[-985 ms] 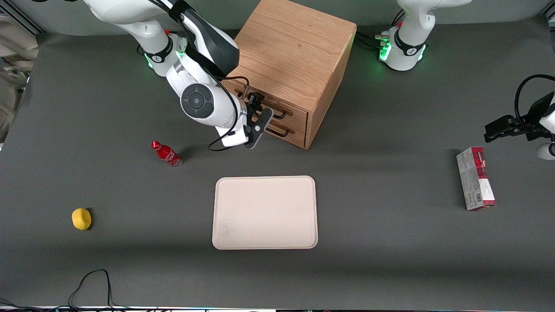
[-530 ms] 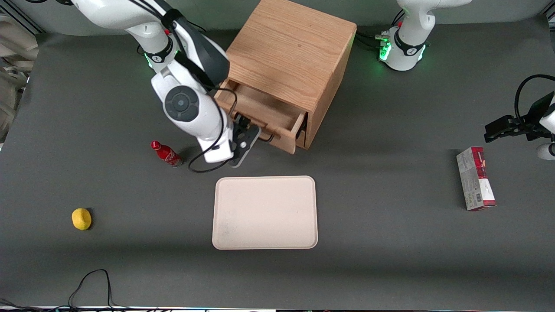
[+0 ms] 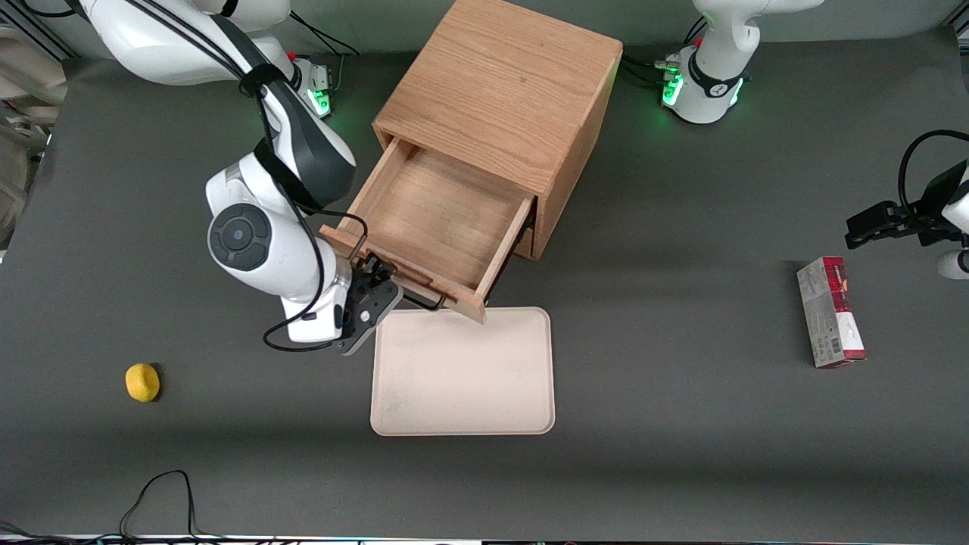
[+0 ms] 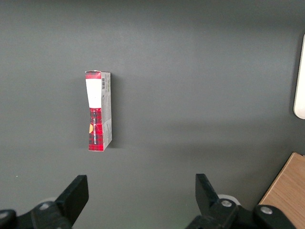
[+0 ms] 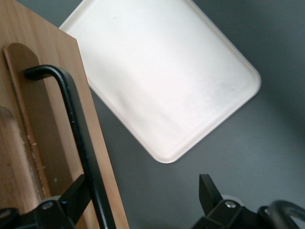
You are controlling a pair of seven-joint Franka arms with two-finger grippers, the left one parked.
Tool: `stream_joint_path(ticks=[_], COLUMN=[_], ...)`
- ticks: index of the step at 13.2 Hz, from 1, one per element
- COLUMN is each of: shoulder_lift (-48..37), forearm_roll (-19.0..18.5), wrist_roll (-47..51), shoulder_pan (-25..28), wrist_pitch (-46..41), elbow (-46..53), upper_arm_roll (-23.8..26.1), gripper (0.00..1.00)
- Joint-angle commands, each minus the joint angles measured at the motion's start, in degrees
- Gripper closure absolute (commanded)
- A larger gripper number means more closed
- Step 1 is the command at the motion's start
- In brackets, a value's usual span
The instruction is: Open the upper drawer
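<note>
The wooden cabinet [image 3: 507, 83] stands at the back of the table. Its upper drawer [image 3: 439, 212] is pulled far out and its inside is bare wood. The drawer front [image 5: 19, 57] carries the dark bar handle [image 3: 421, 300], which also shows in the right wrist view [image 5: 76, 124]. My right gripper [image 3: 375, 294] is in front of the drawer front, at the handle's end toward the working arm. It is open [image 5: 143, 191]: the jaws stand wide apart, the handle runs along one finger [image 5: 78, 193], and nothing is clamped. The lower drawer is hidden under the upper one.
A cream tray [image 3: 462, 371] lies just in front of the open drawer, nearer the front camera; it also shows in the right wrist view [image 5: 162, 81]. A yellow lemon [image 3: 142, 381] lies toward the working arm's end. A red and white box [image 3: 829, 312] lies toward the parked arm's end.
The upper drawer went from shut to pulled far out. My gripper moved with its handle toward the front camera. The arm now hides the red bottle.
</note>
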Motion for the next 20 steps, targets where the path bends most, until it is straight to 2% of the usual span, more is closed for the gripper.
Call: stream_joint_path(ticks=[1,4,6,8,9,10,11,12,13,15,17,20], shoulder_lift=[0.1,-2.8,-6.0,-9.6,-13.1,-17.3,-22.0,-29.0,-31.7,-33.9,-34.5,-34.4], forearm_roll=[-2.3,-2.1,-1.1,1.1,1.6,1.9,2.6,5.6,5.8,5.5,5.2,4.0], wrist_roll=[0.4,2.6,14.0,28.9,34.9,36.6,36.8,37.1,37.2,36.2,30.1,28.6], shoulder_pan=[0.7,0.6,0.6,0.7,0.7,0.5,0.5,0.5,0.4,0.0,-0.2,-0.4], wrist_pitch=[-2.1,-9.5,-15.8,-19.5,-18.8,-16.4,-13.7,-9.2,-8.3,-10.0,-11.9,-12.0], elbow=[5.1,8.1,7.4,5.2,0.9,-4.6,-11.2,-20.8,-24.0,-24.6,-23.7,-22.7], upper_arm_roll=[-0.9,-3.5,-7.0,-8.0,-9.4,-10.0,-12.2,-14.4,-15.3,-18.8,-22.4,-23.6], gripper=[0.00,0.00,0.00,0.00,0.00,0.00,0.00,0.00,0.00,0.00,0.00,0.00])
